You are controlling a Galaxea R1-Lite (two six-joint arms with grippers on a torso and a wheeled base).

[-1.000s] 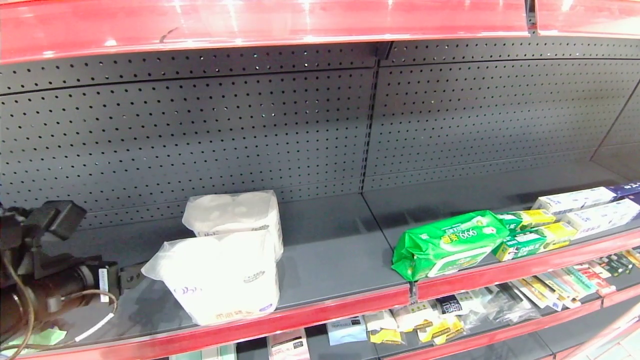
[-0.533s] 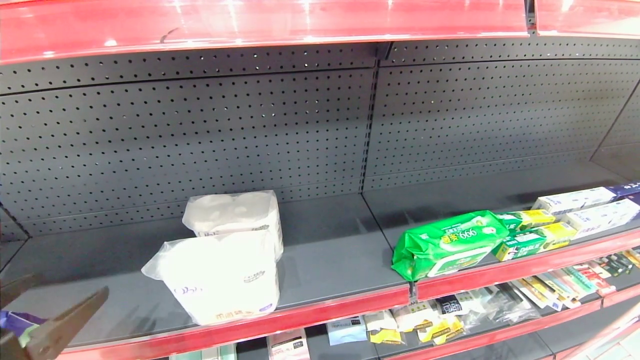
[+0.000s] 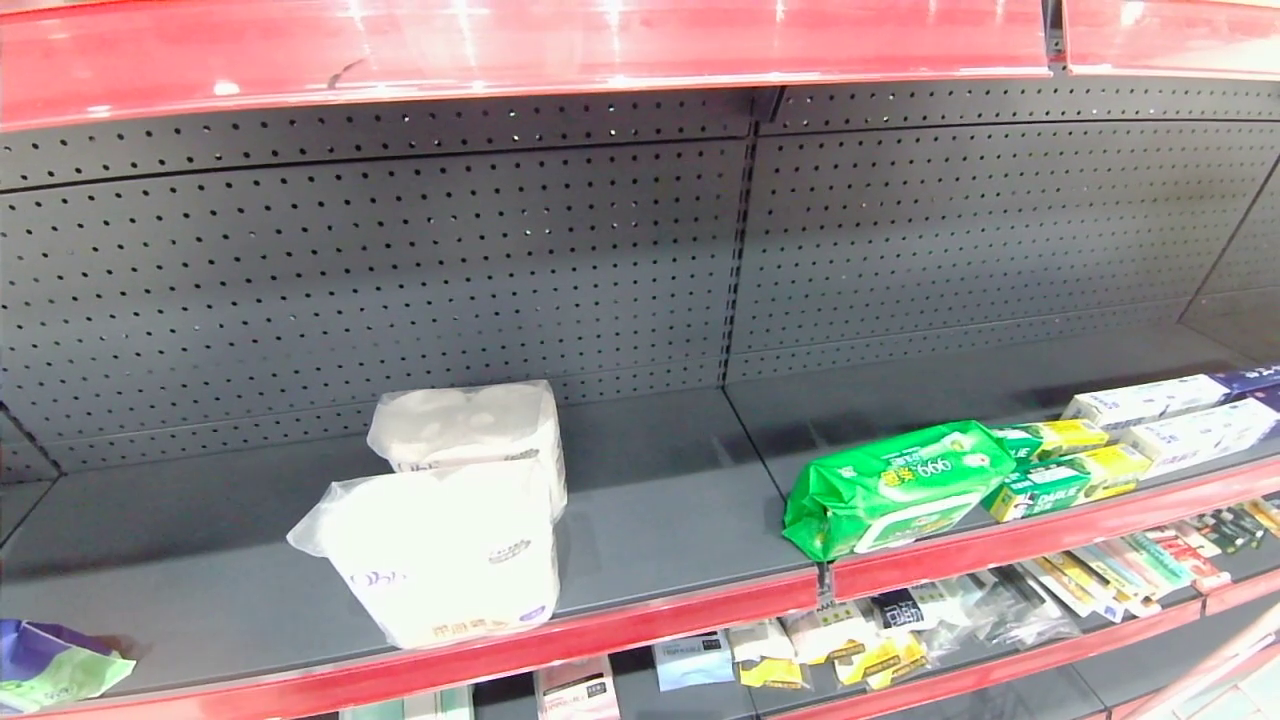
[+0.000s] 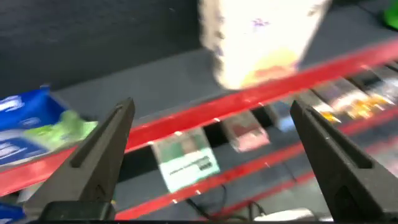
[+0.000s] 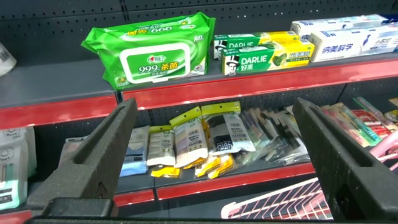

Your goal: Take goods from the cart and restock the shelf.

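Observation:
On the dark shelf (image 3: 660, 520) two white tissue packs stand left of centre, one (image 3: 445, 560) at the red front edge, the other (image 3: 465, 425) behind it. A blue and green package (image 3: 50, 665) lies at the shelf's far left end, also in the left wrist view (image 4: 37, 130). My left gripper (image 4: 212, 106) is open and empty, out in front of the shelf edge below the white pack (image 4: 261, 37). My right gripper (image 5: 216, 102) is open and empty, facing the green wipes pack (image 5: 152, 53) from in front of the shelf.
Right of the green wipes (image 3: 890, 485) lie green toothpaste boxes (image 3: 1070, 465) and white boxes (image 3: 1170, 415). The lower shelf (image 5: 205, 146) holds several hanging packets. A pink-and-white wire cart rim (image 5: 286, 205) is below the right gripper. Bare shelf lies between the tissue packs and the wipes.
My left arm has drawn back from the shelf's left end and left the head view. The blue and green package it let go of now lies there.

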